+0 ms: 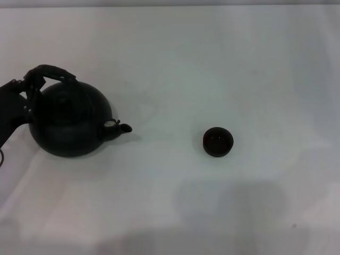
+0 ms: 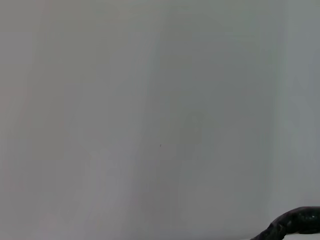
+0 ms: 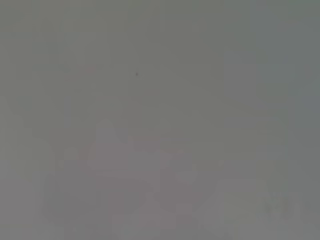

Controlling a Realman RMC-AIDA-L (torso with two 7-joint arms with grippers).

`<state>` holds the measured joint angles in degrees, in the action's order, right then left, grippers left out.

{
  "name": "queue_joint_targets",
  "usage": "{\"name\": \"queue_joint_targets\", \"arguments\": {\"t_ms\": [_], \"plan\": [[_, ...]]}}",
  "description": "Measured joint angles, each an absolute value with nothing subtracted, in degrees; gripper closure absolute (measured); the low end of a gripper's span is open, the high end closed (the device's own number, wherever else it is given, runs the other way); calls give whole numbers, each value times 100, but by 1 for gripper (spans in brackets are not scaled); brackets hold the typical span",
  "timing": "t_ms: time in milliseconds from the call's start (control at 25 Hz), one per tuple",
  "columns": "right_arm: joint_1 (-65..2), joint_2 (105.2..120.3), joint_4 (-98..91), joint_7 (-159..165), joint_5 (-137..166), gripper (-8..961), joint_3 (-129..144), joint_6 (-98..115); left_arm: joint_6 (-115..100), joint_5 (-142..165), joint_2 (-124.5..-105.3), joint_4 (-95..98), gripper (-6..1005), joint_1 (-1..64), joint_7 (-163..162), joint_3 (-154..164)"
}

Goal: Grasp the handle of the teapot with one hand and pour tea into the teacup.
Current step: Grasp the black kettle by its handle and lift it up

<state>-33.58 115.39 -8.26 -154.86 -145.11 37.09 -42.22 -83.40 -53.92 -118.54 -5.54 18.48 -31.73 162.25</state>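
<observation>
Left hand (image 1: 31,87) at handle (image 1: 53,71) of teapot (image 1: 71,122); grip state unclear; teacup (image 1: 218,142) well apart.

Matte black teapot (image 1: 69,125), dark brown-black teacup (image 1: 218,142), white table (image 1: 212,64)

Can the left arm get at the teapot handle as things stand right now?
Probably yes. The left end effector is already at the near end of the handle above the teapot, and nothing lies between them.
</observation>
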Motion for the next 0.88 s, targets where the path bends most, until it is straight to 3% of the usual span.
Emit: {"name": "queue_joint_targets", "arguments": {"t_ms": [880], "plan": [[-3383, 11545, -826, -15486, -14511, 115, 3708, -4219, -8232, -5355, -11879, -562, 892, 3052, -2566, 16281]]}}
